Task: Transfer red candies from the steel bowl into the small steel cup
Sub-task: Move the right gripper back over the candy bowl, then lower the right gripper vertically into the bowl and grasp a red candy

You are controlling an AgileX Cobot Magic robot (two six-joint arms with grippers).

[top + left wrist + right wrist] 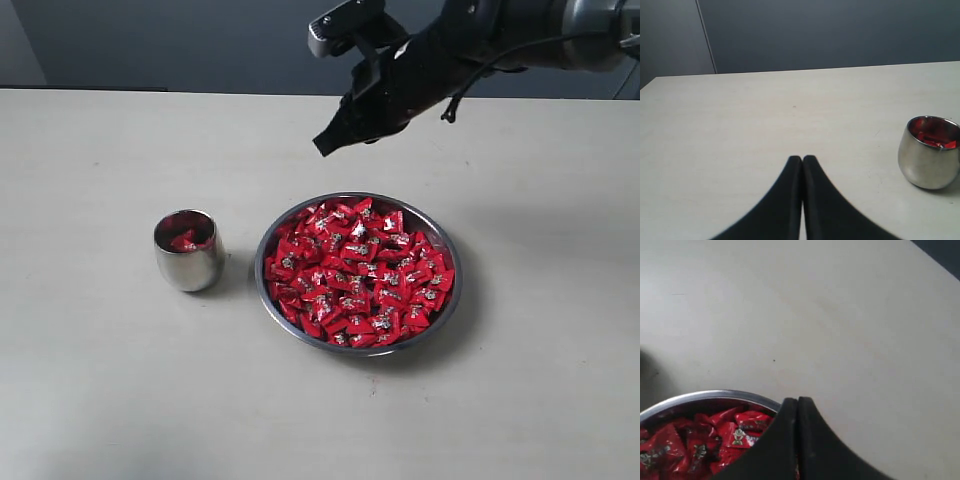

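The steel bowl (449,312) sits right of centre, heaped with red candies (358,274). Left of it stands the small steel cup (188,262), upright, with a few red candies (186,238) inside. My right gripper (328,144) hangs in the air above and behind the bowl's far rim, shut, with nothing seen at its tips. In the right wrist view that gripper (798,400) lies over the bowl's rim (710,395) and candies (737,432). My left gripper (803,158) is shut and empty over bare table, with the cup (929,160) off to one side. The exterior view does not show the left arm.
The pale table (100,380) stretches all round the bowl and cup. A dark wall (180,40) runs behind the table's far edge. The right arm's black body and cable (470,50) reach in from the upper right.
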